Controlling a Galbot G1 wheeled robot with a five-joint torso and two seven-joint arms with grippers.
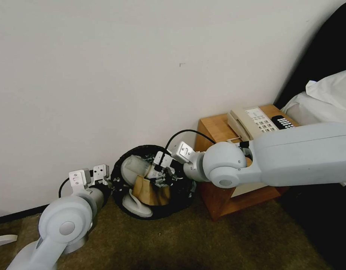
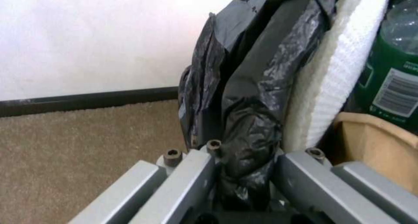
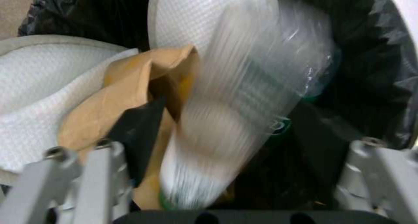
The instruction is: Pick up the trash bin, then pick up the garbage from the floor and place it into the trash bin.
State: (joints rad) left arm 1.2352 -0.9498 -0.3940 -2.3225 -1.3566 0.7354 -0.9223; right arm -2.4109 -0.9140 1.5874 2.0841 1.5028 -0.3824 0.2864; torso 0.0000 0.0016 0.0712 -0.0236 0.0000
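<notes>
The trash bin (image 1: 182,193) tilts against the wall beside the wooden nightstand (image 1: 212,129). The left gripper (image 2: 246,178) is clamped on its bag-lined rim. The right gripper (image 3: 226,181), jaws apart, hangs over the bin above a plastic bottle (image 3: 244,96), cardboard (image 3: 117,96) and white slippers (image 3: 39,96).

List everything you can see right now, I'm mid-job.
trash bin: one, black-lined, by the wall
slippers: two, white, inside bin
cardboard piece: one, brown, inside bin
plastic bottle: at least one, clear, in bin
phone: one, beige, on nightstand
remote: one, black, beside phone
nightstand: one, wooden, right of bin
bedding: white, far right
left tool: shut on bin's bagged rim
right tool: open, over bin mouth
</notes>
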